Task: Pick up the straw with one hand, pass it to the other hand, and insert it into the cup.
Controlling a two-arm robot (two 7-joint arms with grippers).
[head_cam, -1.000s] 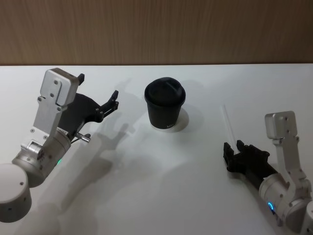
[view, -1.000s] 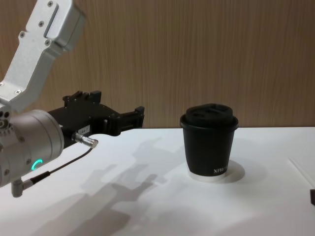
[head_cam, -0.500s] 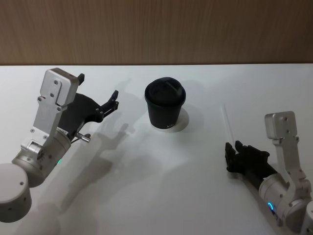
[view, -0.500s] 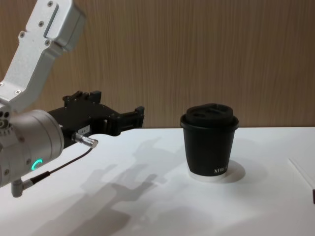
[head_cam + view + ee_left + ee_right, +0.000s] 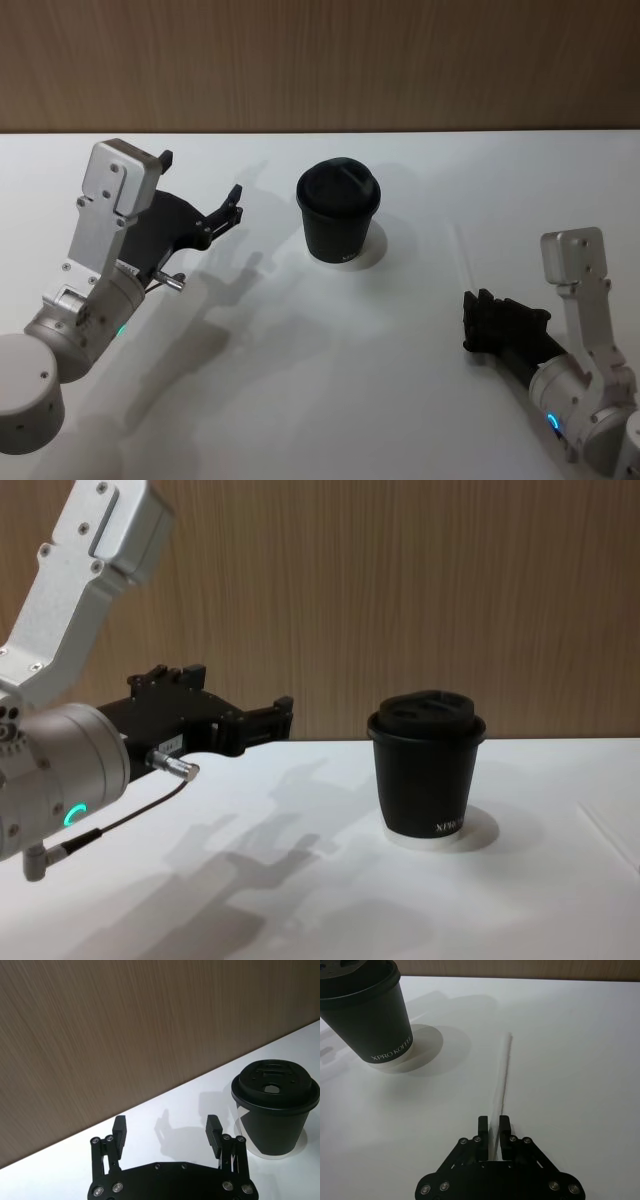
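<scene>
Two hands: your right hand (image 5: 494,1127) is closing around the straw (image 5: 503,1077) at its near end, long axis running straight ahead; left hand (image 5: 166,1127) hangs open near the cup (image 5: 274,1120).

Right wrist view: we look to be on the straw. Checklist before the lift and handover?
1. Grip: right gripper not yet shut on the thin white straw, fingers still a little apart around its near end: not yet.
2. Straw straight, lying along the white table: ok.
3. Target: black paper cup with domed lid upright, lid hole showing in the left wrist view: ok.
4. Receiver: left gripper open, held above the table left of the cup: ok.
5. Grip firm enough to lift without slipping: cannot tell.
</scene>
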